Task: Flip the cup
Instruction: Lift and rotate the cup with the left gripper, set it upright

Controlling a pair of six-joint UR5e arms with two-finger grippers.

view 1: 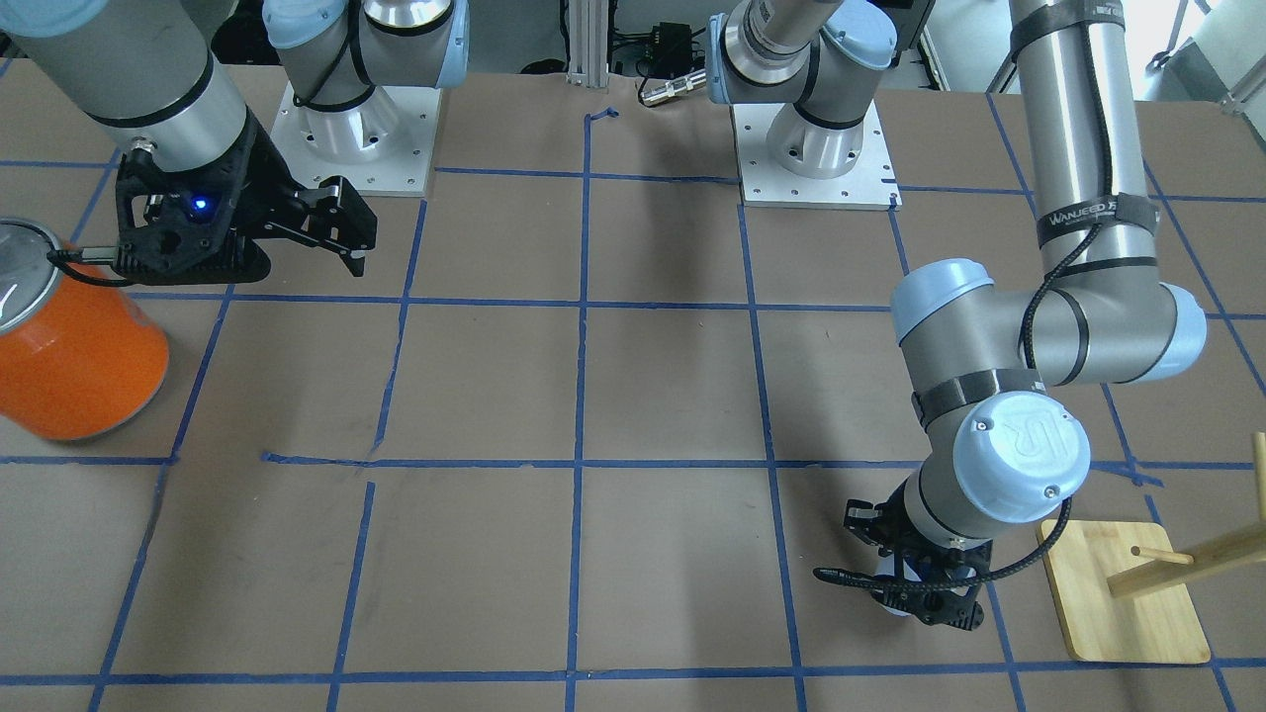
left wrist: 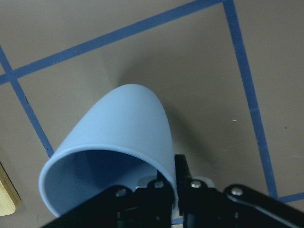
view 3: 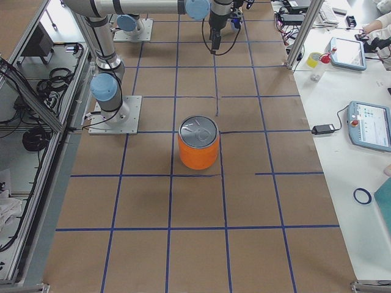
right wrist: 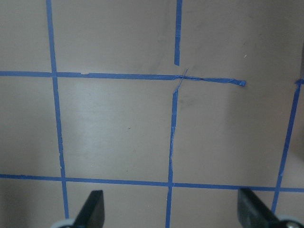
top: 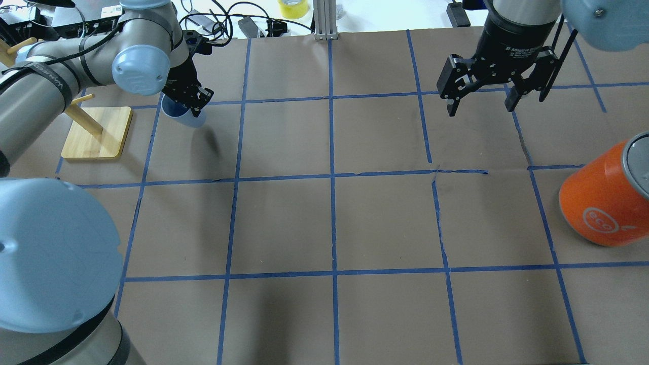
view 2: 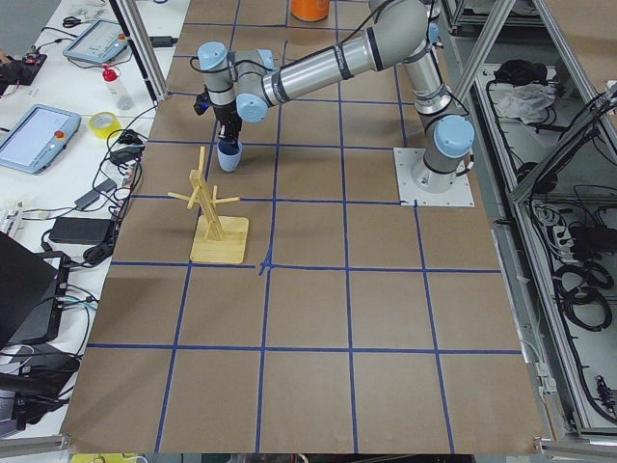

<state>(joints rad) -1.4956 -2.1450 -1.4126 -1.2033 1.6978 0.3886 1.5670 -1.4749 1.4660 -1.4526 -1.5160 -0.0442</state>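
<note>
The cup [left wrist: 118, 142] is a small pale blue tumbler. My left gripper [top: 191, 104] is shut on its rim and holds it tilted, mouth toward the wrist camera, base away, just over the table. It also shows in the overhead view [top: 183, 116], the front view [view 1: 902, 583] and the left side view [view 2: 228, 157]. My left gripper also shows in the front view [view 1: 915, 578]. My right gripper [top: 481, 104] hangs open and empty above the table at the left in the front view [view 1: 341, 232]; its fingertips [right wrist: 92, 209] frame bare table.
A large orange can [top: 606, 197] with a silver top stands at the right edge [view 1: 69, 346] [view 3: 198, 143]. A wooden peg stand on a bamboo base [top: 94, 132] sits just left of the cup [view 1: 1123, 593]. Blue tape lines grid the brown table.
</note>
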